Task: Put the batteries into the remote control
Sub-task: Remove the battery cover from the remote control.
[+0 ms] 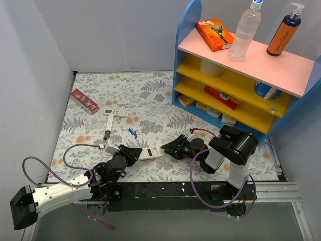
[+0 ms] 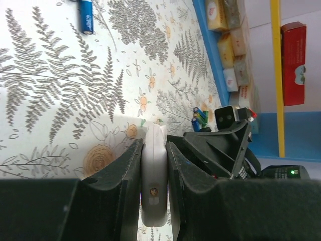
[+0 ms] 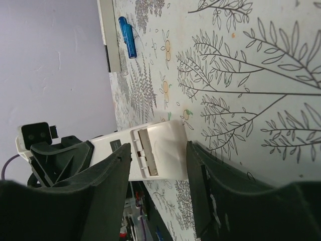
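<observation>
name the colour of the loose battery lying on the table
The battery is blue; clearest in right wrist view.

Your left gripper holds the white remote control by one end on the flowered mat; your right gripper sits at its other end.

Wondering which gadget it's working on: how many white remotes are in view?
3: the remote control gripped by the left hand near the front, and two thinner white remotes lying farther back. Others may be hidden.
</observation>
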`<state>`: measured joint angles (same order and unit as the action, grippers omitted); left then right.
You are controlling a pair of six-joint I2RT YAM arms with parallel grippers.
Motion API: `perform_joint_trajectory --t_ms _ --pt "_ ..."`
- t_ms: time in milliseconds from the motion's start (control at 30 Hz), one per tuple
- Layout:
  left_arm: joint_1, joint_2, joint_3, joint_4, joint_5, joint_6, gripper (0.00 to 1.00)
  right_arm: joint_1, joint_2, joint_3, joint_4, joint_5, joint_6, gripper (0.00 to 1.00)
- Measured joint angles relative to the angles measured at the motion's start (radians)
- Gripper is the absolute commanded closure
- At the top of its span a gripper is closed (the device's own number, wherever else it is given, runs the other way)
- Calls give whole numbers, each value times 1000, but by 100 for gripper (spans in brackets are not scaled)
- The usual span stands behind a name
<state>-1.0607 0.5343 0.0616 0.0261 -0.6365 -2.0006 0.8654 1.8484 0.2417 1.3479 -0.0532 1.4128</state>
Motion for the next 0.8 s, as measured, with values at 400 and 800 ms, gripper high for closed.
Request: perform_joint_trajectory --t_ms 400,800 --pt "0 -1 79 -191 -37 -11 100 -2 -57 1 -25 -12 -93 44" --pt "0 219 288 -319 -48 5 100 14 -277 245 -357 -43 -413 54"
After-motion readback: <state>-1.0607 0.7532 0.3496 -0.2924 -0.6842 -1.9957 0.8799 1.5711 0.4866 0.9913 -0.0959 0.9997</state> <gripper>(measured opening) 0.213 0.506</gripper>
